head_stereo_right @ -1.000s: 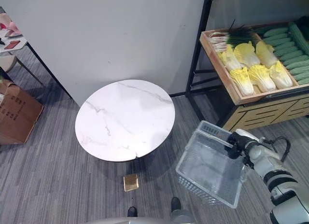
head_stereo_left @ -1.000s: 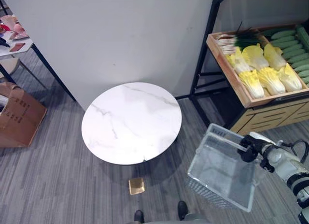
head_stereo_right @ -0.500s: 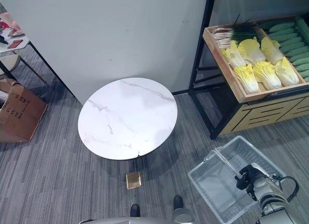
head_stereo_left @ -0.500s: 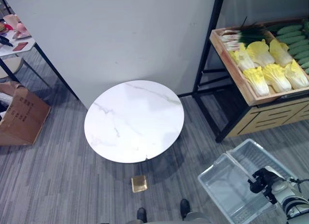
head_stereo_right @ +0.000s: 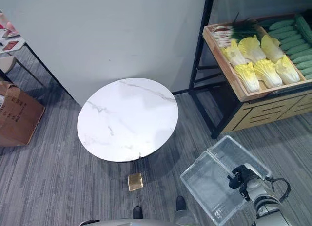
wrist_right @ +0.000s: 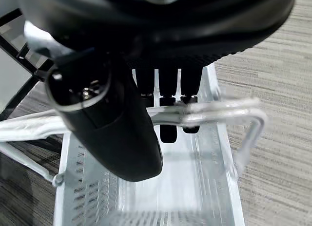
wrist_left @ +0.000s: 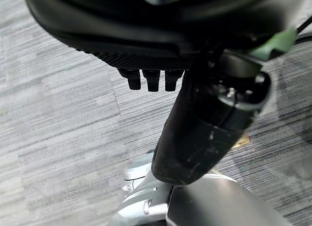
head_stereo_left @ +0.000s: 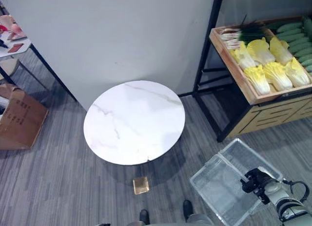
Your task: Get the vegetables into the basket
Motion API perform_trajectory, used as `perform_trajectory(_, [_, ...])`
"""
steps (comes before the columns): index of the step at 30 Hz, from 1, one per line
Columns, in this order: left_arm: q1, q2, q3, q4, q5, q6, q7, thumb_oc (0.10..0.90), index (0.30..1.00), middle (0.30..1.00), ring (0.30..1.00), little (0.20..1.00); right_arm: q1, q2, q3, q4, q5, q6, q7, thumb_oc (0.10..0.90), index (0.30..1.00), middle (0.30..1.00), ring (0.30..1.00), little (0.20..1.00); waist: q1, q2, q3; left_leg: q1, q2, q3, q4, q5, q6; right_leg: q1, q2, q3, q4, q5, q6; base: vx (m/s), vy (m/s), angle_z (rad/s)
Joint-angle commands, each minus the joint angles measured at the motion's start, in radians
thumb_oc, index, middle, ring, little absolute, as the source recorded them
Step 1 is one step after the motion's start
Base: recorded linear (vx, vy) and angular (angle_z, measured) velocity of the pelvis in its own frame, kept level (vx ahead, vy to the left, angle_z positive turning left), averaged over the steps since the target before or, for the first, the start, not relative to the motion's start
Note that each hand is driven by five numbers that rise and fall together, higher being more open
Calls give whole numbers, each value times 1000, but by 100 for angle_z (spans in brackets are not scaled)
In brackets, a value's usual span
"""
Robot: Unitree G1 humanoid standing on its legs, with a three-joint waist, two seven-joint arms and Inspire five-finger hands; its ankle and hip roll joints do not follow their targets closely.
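Right hand [head_stereo_right: 241, 176] curled round handle of clear plastic basket [head_stereo_right: 207, 179], right of round white marble table [head_stereo_right: 127, 120], left hand [wrist_left: 200, 123] fingers spread, empty

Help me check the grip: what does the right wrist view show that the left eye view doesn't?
Right wrist view: the right robot hand with fingers curled round the basket's handle; basket interior empty. Left eye view: round marble table, napa cabbages and cucumbers in a wooden crate, cardboard box. Both: hand holding basket.
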Motion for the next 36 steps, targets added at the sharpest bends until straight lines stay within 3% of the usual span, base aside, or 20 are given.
perform_trajectory(1, [-41, 32, -40, 36, 31, -17, 2, 900, 1000, 1000, 1000, 1000, -134, -5, 5, 10, -6, -31, -49, 400, 300, 300, 300, 300, -9, -115, -13, 47, -66, 17, 11, -106, 41, -74, -52, 64, 26, 44, 102, -43, 109, -30])
perform_trajectory(9, [-64, 57, -59, 4, 57, -25, 4, 900, 1000, 1000, 1000, 1000, -112, 0, -16, -55, -7, -29, -53, 400, 300, 300, 300, 300, -45, -110, 38, 19, -103, 69, 41, -131, 63, -143, -75, 116, 42, 83, 140, -29, 125, -33])
perform_trajectory(10, [-65, 64, -60, 8, 86, -28, 6, 900, 1000, 1000, 1000, 1000, -108, 2, -11, -100, -25, -32, -48, 400, 300, 300, 300, 300, -65, -114, 42, 23, -108, 118, 62, -152, 67, -159, -77, 130, 31, 108, 156, 27, 106, -19])
perform_trajectory(12, [-69, 69, -53, 11, 90, -29, 13, 900, 1000, 1000, 1000, 1000, -106, 8, -15, -123, -24, -32, -52, 400, 300, 300, 300, 300, -68, -115, 49, 25, -105, 140, 85, -167, 69, -173, -79, 123, 35, 122, 157, 38, 43, -69])
perform_trajectory(13, [-72, 73, -44, 10, 90, -28, 18, 900, 1000, 1000, 1000, 1000, -106, 15, -13, -144, -25, -33, -51, 400, 300, 300, 300, 300, -66, -116, 58, 20, -98, 162, 107, -177, 69, -182, -87, 91, 45, 120, 156, -46, -41, -117])
perform_trajectory(14, [-75, 79, -29, 1, 82, -25, 18, 900, 1000, 1000, 1000, 1000, -108, 25, -11, -167, -16, -37, -50, 400, 300, 300, 300, 300, -45, -114, 73, 14, -74, 216, 145, -194, 68, -184, -133, -75, 82, 93, 132, -106, -54, -112])
perform_trajectory(15, [-75, 79, -26, -4, 82, -24, 19, 900, 1000, 1000, 1000, 1000, -110, 27, -6, -180, -18, -39, -49, 400, 300, 300, 300, 300, -36, -107, 80, 13, -61, 235, 158, -200, 67, -175, -150, -141, 102, 72, 122, -97, -49, -138])
perform_trajectory(20, [-87, 83, -13, -17, 74, -18, 25, 900, 1000, 1000, 1000, 1000, -117, 49, 18, -217, -18, -41, -36, 400, 300, 300, 300, 300, -19, -100, 81, -16, -26, 292, 175, -183, 56, -151, -197, -194, 154, 48, 113, -100, -53, -75])
perform_trajectory(21, [-89, 88, -5, -18, 73, -14, 29, 900, 1000, 1000, 1000, 1000, -128, 67, 29, -218, -13, -39, -32, 400, 300, 300, 300, 300, 12, -97, 72, -19, 7, 316, 183, -194, 36, -110, -239, -266, 145, 51, 133, 11, -80, -79])
perform_trajectory(22, [-89, 88, -5, -18, 73, -13, 29, 900, 1000, 1000, 1000, 1000, -128, 67, 29, -217, -13, -39, -32, 400, 300, 300, 300, 300, 12, -96, 73, -18, 8, 315, 185, -197, 36, -107, -238, -267, 144, 51, 134, -54, -163, -117])
perform_trajectory(23, [-80, 92, 14, -17, 71, -10, 32, 900, 1000, 1000, 1000, 1000, -140, 86, 44, -207, -21, -38, -29, 400, 300, 300, 300, 300, 53, -113, 66, -21, 22, 360, 185, -188, 23, -62, -281, -404, 95, 86, 148, -92, -128, -82])
perform_trajectory(24, [-75, 90, 28, -10, 70, -7, 34, 900, 1000, 1000, 1000, 1000, -146, 101, 54, -196, -23, -37, -28, 400, 300, 300, 300, 300, 71, -128, 58, -21, 27, 391, 185, -182, 17, -45, -295, -466, 74, 110, 154, -94, -164, -96])
perform_trajectory(27, [-76, 79, 47, 11, 72, 6, 39, 900, 1000, 1000, 1000, 1000, -114, 125, 52, -214, -15, -34, -26, 400, 300, 300, 300, 300, 63, -148, 43, -17, 42, 384, 192, -172, 1, -51, -275, -445, 67, 111, 154, 78, -200, -113])
perform_trajectory(32, [-83, 56, 25, 12, 98, 10, 42, 900, 1000, 1000, 1000, 1000, -55, 135, 48, -226, -12, -33, -27, 400, 300, 300, 300, 300, 40, -125, 43, 1, 66, 360, 158, -143, -21, -48, -246, -454, 101, 44, 133, 56, -174, 20])
perform_trajectory(36, [-97, 48, 15, 2, 88, 10, 50, 900, 1000, 1000, 1000, 1000, -35, 134, 47, -224, -13, -32, -27, 400, 300, 300, 300, 300, 32, -118, 60, -1, 73, 347, 127, -118, -32, -61, -236, -458, 110, 37, 131, 5, -74, 14])
